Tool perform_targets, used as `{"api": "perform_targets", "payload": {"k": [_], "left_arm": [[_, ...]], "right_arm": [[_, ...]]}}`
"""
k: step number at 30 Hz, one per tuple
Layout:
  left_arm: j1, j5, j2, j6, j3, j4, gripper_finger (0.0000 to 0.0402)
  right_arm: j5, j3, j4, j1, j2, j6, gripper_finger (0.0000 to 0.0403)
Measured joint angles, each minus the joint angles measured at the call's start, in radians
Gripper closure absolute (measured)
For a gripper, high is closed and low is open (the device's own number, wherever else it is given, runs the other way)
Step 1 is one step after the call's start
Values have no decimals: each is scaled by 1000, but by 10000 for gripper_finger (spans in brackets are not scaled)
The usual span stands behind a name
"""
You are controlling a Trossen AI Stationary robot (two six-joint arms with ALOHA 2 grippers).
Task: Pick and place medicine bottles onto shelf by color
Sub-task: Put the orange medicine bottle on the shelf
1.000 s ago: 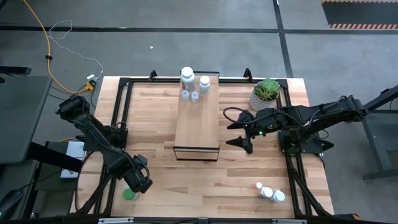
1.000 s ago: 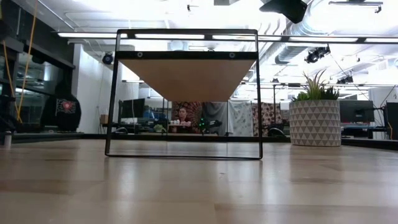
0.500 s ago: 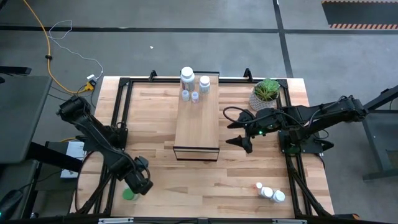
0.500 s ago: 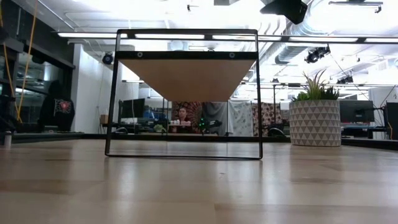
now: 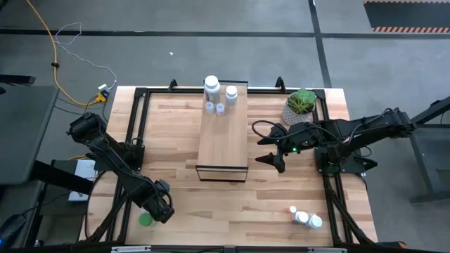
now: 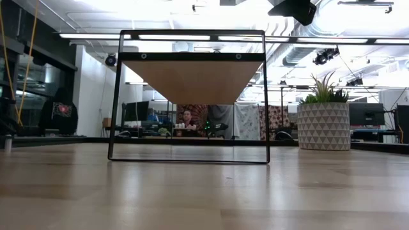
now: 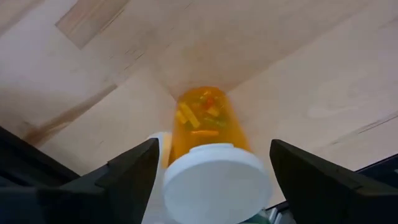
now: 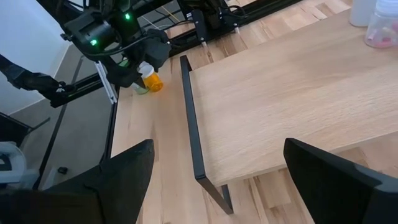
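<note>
Close up, orange bottle (image 7: pixel 206 127) with white cap, multicoloured pills inside, left end effector (image 7: pixel 211 180) spread around it, not touching.

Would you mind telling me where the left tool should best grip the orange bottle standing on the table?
Probably across the white cap or the neck just below it. The orange bottle stands upright, cap toward the left tool, whose fingers already flank the cap.

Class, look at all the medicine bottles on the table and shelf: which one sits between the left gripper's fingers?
The orange bottle with the white cap, between the left gripper fingers at the table's front-left. The others stand apart, unattended.
</note>
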Motion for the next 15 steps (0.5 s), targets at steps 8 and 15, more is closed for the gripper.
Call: {"api": "perform_targets", "payload": {"k": [8,15], "left_arm": [[4,10,0,6,0,0,165],[11,12,0,32,0,-2,207]], "right_arm": [[1,0,-3,0,0,14,54],[1,0,-3,0,0,20,54]]}}
